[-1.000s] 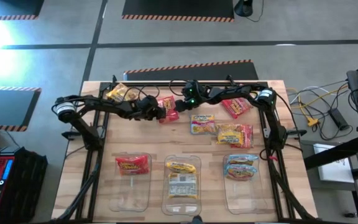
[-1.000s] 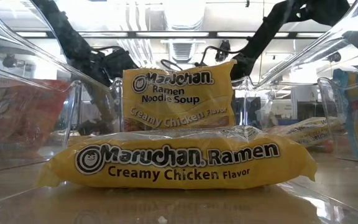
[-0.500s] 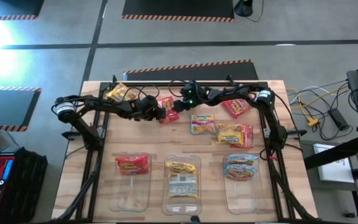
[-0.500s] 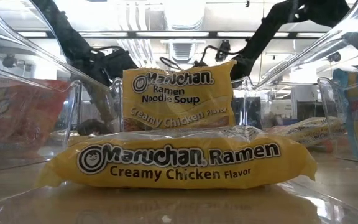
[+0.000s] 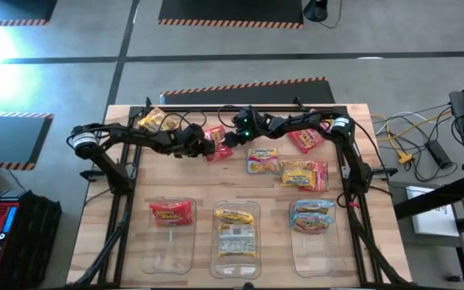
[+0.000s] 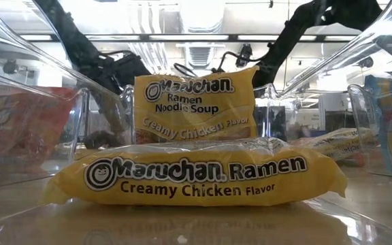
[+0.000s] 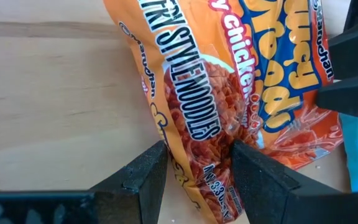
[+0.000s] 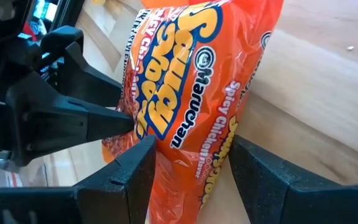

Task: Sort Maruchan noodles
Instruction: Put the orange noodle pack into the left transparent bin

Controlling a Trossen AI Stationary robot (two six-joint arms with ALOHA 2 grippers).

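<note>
Maruchan noodles, counted from your high view: eleven packets. One red packet (image 5: 172, 213) in the left clear bin (image 5: 170, 256), two yellow in the middle bin (image 5: 235, 266), two blue in the right bin (image 5: 316, 250). Loose on the table (image 5: 377, 209): one at the far left (image 5: 158, 122), one red at the far right (image 5: 305, 138), three mid-table (image 5: 288, 167). Both tools meet at the far centre. Left tool (image 7: 191, 177) pinches an edge of an orange Spicy Chicken packet (image 8: 188, 93); right tool is at the same packet, not yet pinching it, fingers partly apart.
</note>
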